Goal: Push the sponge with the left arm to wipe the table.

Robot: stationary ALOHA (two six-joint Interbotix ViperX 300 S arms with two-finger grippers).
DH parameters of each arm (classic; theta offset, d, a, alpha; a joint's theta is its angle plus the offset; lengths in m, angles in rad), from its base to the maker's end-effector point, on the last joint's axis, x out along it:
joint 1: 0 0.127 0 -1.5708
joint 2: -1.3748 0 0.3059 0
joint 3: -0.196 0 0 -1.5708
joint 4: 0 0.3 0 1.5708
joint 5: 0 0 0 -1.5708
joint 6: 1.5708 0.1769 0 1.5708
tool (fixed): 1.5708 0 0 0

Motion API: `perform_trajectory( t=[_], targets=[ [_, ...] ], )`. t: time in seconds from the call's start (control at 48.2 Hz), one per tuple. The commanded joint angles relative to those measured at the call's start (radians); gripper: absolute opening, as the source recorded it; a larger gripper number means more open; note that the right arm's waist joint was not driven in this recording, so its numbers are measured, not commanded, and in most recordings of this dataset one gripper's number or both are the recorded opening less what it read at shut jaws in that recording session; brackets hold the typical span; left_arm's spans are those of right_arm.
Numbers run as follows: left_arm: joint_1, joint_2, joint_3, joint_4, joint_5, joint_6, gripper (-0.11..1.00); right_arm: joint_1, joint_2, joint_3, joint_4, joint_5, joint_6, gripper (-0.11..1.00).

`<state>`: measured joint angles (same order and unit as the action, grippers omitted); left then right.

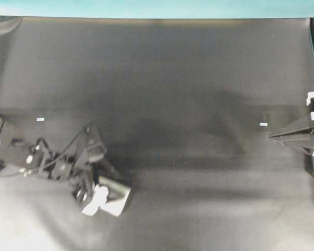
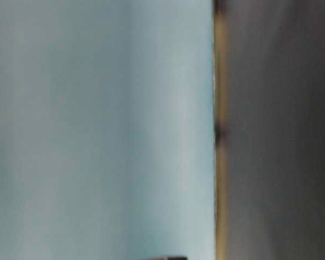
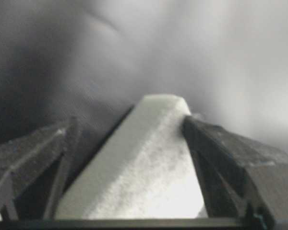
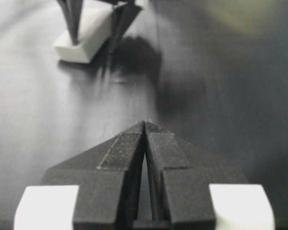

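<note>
left gripper (image 1: 111, 197): spread wide, sponge (image 3: 139, 167) between fingers | right gripper (image 4: 145, 125): closed, empty | table (image 1: 188, 78)

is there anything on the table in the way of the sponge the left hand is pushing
Nothing visible. The sponge sits between the left hand's open fingers, and the black table ahead is bare apart from two small white tape marks.

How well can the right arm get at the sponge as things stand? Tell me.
Probably not well. The sponge sits across the table between the left gripper's fingers, which flank it. The right gripper is shut at the far edge; bare table lies between, but the left arm crowds the sponge.
</note>
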<state>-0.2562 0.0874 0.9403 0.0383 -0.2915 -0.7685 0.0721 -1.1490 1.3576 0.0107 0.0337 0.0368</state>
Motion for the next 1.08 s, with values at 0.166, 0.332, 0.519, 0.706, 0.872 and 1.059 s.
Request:
perform_trajectory(
  t=[0.166,0.332,0.519,0.706,0.872,1.059],
  targets=[
    [-0.124,-0.014,0.017,0.005,0.003,-0.091,0.83,0.0,-0.005,-0.009,0.002,-0.005,0.008,0.01],
    [-0.15,-0.015,0.008,0.005,0.003,-0.095,0.83,0.0,-0.003,-0.008,0.002,-0.005,0.008,0.01],
    [-0.118,-0.037,0.0,0.005,0.003,-0.069,0.83,0.0,-0.005,-0.008,0.002,-0.005,0.008,0.01],
    [-0.061,-0.149,0.002,0.006,0.005,0.015,0.83,0.0,-0.005,-0.006,0.002,-0.005,0.006,0.01],
    [-0.029,-0.282,0.005,0.006,0.02,0.114,0.83,0.0,-0.006,-0.006,0.002,-0.005,0.006,0.01],
    [-0.018,-0.426,0.023,0.006,0.094,0.176,0.83,0.0,-0.006,-0.006,0.0,-0.005,0.006,0.01]
  ],
)
